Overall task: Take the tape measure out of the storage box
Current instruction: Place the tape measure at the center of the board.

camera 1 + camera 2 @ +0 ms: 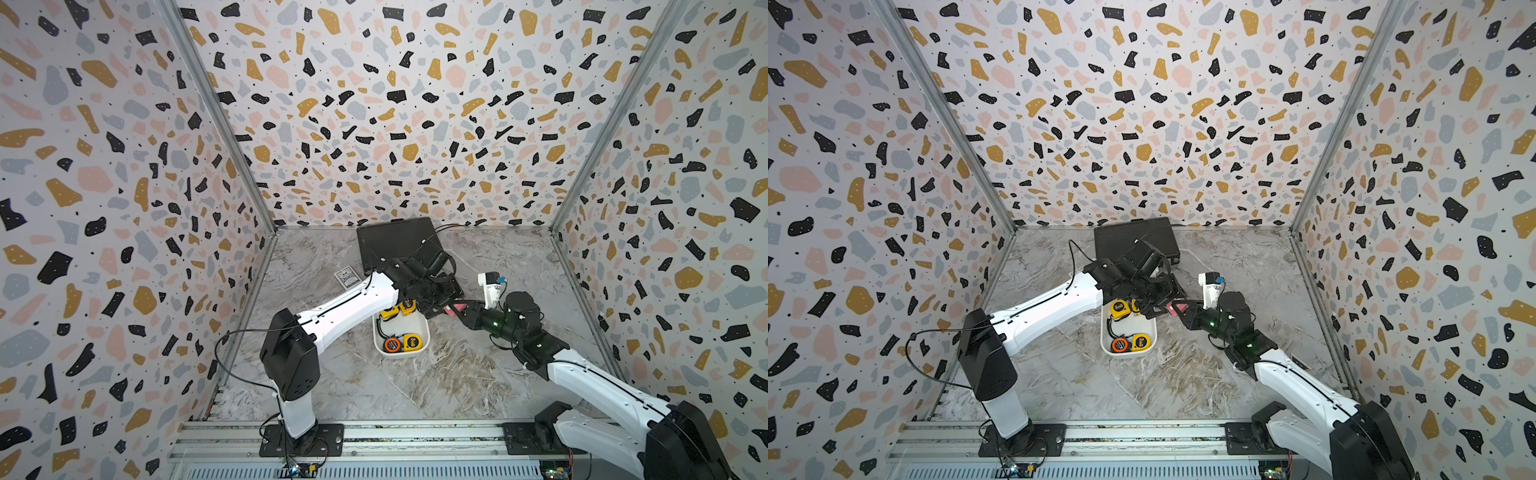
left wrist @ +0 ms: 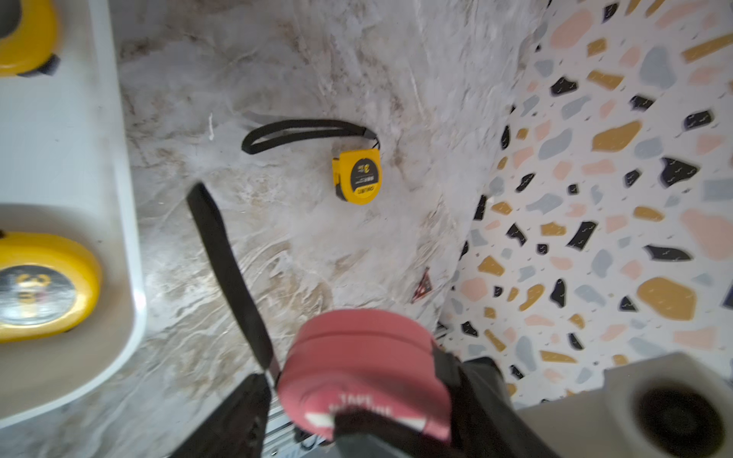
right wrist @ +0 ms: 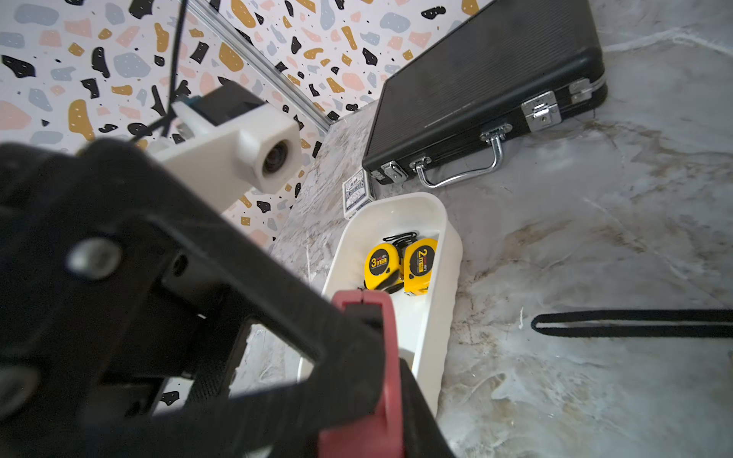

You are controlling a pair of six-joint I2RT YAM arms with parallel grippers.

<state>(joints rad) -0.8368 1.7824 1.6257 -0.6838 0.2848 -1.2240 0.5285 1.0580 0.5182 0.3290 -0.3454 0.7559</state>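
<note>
The right fingers (image 3: pixel 424 416) clamp the flat faces of a pink tape measure (image 2: pixel 365 357) and hold it in the air. The left fingers (image 2: pixel 226 424) stand spread to either side of the same case, with a gap showing between one of them and the plastic. By the look of it, this is a handover at its closing stage. The measure's black strap (image 2: pixel 226 269) hangs loose from the case beside the left fingers. Just beside both sets of fingers, and lower, sits the storage box (image 1: pixel 422 351), a shallow white tray. In both top views the pink case hangs outside its wall on the right arm's side, over bare worktop (image 1: pixel 457 382). The lift out of the box looks done for this measure; what is left is to carry it clear and set it down. Below and past the fingers, apart from the box, a yellow tape measure (image 2: pixel 357 176) already lies on the worktop, its strap looped beside it. Four more sit in the box: a yellow pair (image 3: pixel 380 261) at the end nearer the fingers, an orange-and-black measure (image 1: pixel 392 344) and a last yellow measure (image 1: pixel 412 342) at the other. Beyond the fingers lie a black briefcase (image 3: pixel 476 79) and a pack of cards (image 3: pixel 357 194), neither touched.
</note>
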